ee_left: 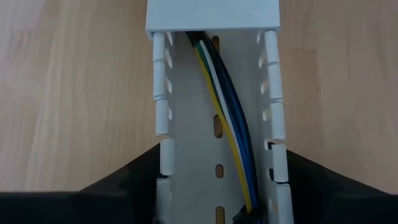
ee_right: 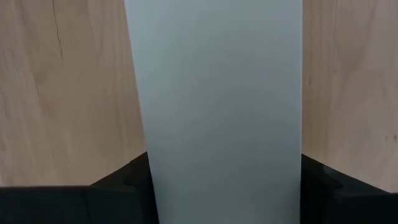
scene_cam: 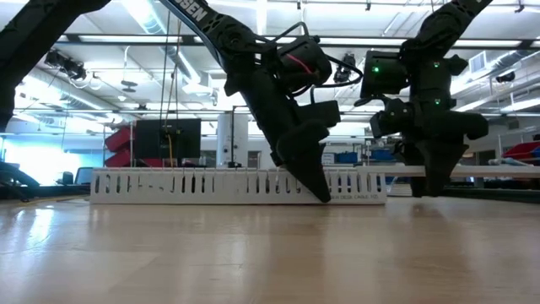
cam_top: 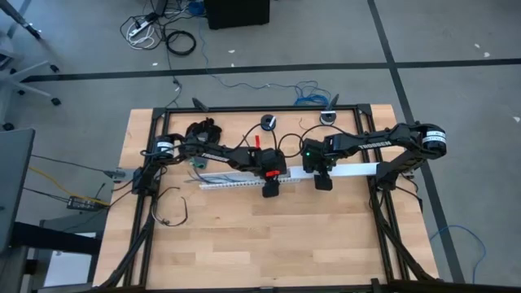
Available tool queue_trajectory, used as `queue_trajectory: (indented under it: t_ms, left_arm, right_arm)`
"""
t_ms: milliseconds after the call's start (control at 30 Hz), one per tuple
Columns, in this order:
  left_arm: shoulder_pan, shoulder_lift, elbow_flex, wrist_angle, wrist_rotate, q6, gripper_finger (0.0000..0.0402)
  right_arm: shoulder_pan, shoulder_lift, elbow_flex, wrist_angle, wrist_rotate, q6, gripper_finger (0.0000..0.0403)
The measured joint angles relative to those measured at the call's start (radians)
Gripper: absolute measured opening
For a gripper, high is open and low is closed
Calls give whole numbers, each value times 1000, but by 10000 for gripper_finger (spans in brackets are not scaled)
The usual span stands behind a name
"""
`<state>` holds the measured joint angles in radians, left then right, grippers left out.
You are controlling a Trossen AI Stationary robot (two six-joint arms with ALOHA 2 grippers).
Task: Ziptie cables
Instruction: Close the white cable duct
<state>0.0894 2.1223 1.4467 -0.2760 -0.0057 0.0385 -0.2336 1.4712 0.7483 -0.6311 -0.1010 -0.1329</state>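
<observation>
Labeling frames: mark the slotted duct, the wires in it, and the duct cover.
slotted duct [ee_left: 186,134]: left wrist view, bare floor.
wires [ee_left: 235,118]: left wrist view, mid-bundle.
duct cover [ee_right: 217,93]: right wrist view, flat top.

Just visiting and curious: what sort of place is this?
Probably a robotics lab or workshop: a pale wooden work table in a black metal frame, loose cords on the grey concrete floor, and long ceiling strip lights over an open hall.

A long white plastic slotted duct [cam_top: 236,184] lies across the light wooden tabletop [cam_top: 269,244], with a smooth white cover [cam_top: 354,170] on its right part. Two round black spools [cam_top: 267,123] sit near the far edge; a loose thin black wire [cam_top: 167,213] curls at the near left
</observation>
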Motion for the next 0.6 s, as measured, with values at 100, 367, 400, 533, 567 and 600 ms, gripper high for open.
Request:
queue_trajectory:
  t_ms: [100, 367, 400, 533, 567, 600]
  left_arm:
    - [0, 0, 0, -5, 1, 4, 239]
    - [0, 0, 2, -7, 8, 14, 239]
    - [0, 0, 2, -9, 9, 15, 239]
    - [0, 0, 2, -15, 10, 15, 239]
    - [0, 0, 2, -16, 10, 16, 239]
    - [0, 0, 3, -18, 10, 16, 239]
  right_arm:
    - [0, 0, 0, 4, 1, 0, 229]
    - [0, 0, 0, 9, 1, -5, 229]
    - [1, 0, 0, 11, 1, -5, 229]
    - [1, 0, 0, 13, 1, -4, 229]
    - [1, 0, 0, 14, 1, -3, 229]
    - [1, 0, 0, 16, 1, -3, 229]
